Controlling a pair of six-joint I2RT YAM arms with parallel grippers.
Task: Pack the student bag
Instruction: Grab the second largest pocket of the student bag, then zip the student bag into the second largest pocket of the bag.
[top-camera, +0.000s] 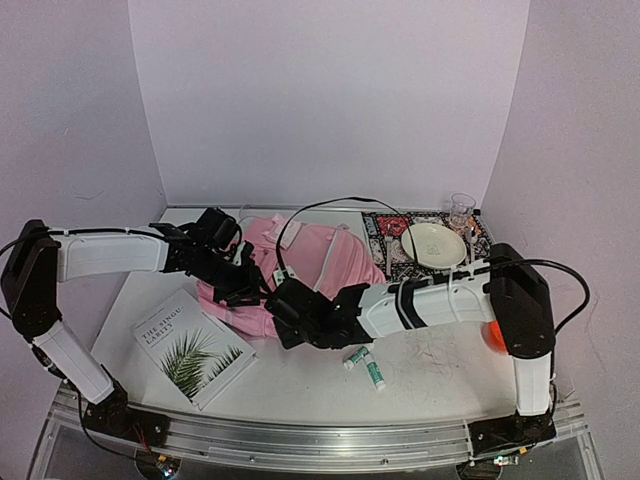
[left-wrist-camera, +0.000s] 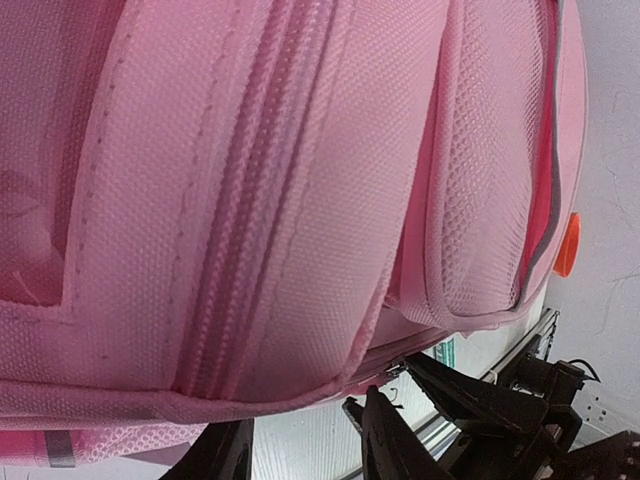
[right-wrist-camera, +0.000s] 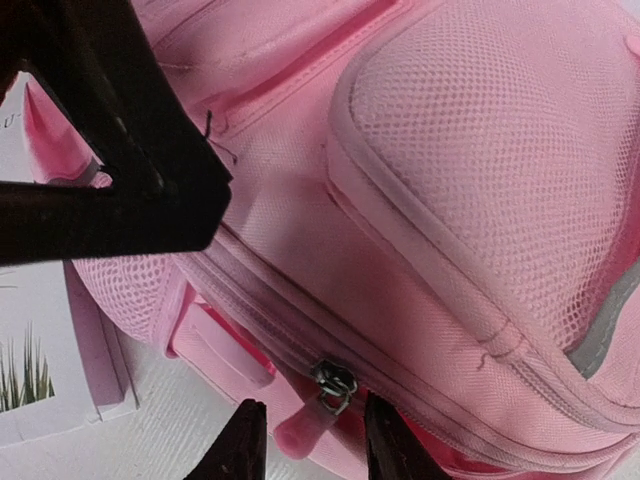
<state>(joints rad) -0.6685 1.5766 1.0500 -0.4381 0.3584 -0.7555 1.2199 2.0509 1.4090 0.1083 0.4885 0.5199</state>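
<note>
One soft pink bag lying flat mid-bench, between both arms. I judge it light and floppy, fabric folds under push. Best hold: zipper pull or strap, not mesh pocket. Right pincer partly open, straddling zipper pull, not clamped as far as I see. Left pincer jaws apart at bag's seam edge, gripping nothing. Bench white, scuffed; book, plate near. Plain walls close round.
</note>
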